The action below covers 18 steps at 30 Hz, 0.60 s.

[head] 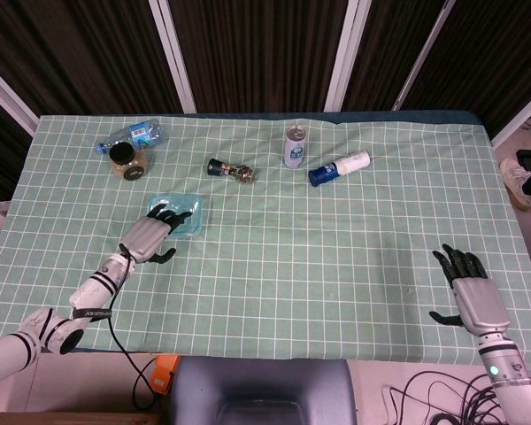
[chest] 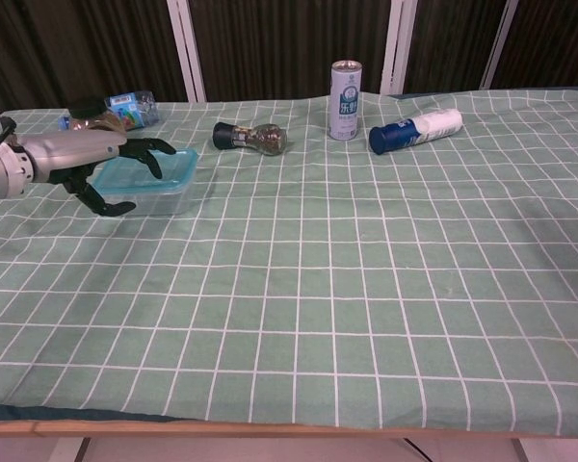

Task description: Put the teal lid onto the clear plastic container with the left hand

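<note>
Seating the lid: the left hand (chest: pixel 96 159) lies over the teal lid (chest: pixel 159 166), which already sits on the clear plastic container (chest: pixel 164 200) at the left side of the surface (chest: pixel 366 289).
Left hand state: fingers spread and gently curled, reaching across the lid's near-left part with the thumb hanging down beside the container's wall; whether the fingertips actually press the lid cannot be told from either view, and it does not appear to grip anything.
Lid position: level on the container's rim as far as the chest view shows (the left corner is hidden by the hand), so whether it is snapped shut all round is unclear.
Step in hand: judged to be the last one, pressing or checking the lid, since the placing itself looks done.
Next move calls for: a light downward push on any corner that rides high, then lifting the hand straight up so the light container is not dragged sideways.
Right hand (head: pixel 469 292): resting near the right front of the surface, fingers apart, holding nothing, well apart from the work.
Neighbours: a jar (head: pixel 124 159) and a lying water bottle (head: pixel 131 135) sit behind the container; a pepper grinder (chest: pixel 249 138) lies to its right.
</note>
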Motion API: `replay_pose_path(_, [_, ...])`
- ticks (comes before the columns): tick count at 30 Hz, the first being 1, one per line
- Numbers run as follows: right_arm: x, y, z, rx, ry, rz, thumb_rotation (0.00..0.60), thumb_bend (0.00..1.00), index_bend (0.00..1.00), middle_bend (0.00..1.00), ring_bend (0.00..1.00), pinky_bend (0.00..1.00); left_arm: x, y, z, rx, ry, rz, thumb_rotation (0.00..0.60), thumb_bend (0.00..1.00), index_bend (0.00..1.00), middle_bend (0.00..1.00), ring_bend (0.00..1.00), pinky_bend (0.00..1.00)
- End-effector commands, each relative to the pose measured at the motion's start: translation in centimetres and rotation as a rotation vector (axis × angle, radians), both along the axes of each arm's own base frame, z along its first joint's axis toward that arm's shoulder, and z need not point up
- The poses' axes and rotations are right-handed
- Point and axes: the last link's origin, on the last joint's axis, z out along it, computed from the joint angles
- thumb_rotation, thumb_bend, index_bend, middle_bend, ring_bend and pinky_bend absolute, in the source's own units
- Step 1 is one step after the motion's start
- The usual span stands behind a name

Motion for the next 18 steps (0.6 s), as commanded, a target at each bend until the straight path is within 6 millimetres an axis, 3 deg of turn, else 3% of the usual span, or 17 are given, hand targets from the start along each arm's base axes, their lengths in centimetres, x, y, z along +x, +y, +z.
replay_pose_path(1, [0.0,0.01,0.03,-0.002,-0.001,0.001,0.6,0.06,0.0,0.0,0.0,0.0,0.09,-0.1,-0.14,-0.007,0.003,-0.005,0.6,0.39,0.0,0.24,0.13,0.02])
replay_pose_path(18, [-0.02,0.05,0.02,-0.001,-0.001,0.001,0.6,0.06,0.0,0.0,0.0,0.0,0.61,-0.04,-0.02,0.006,-0.031,-0.025,0.6,0.39,0.0,0.24,0.13,0.02])
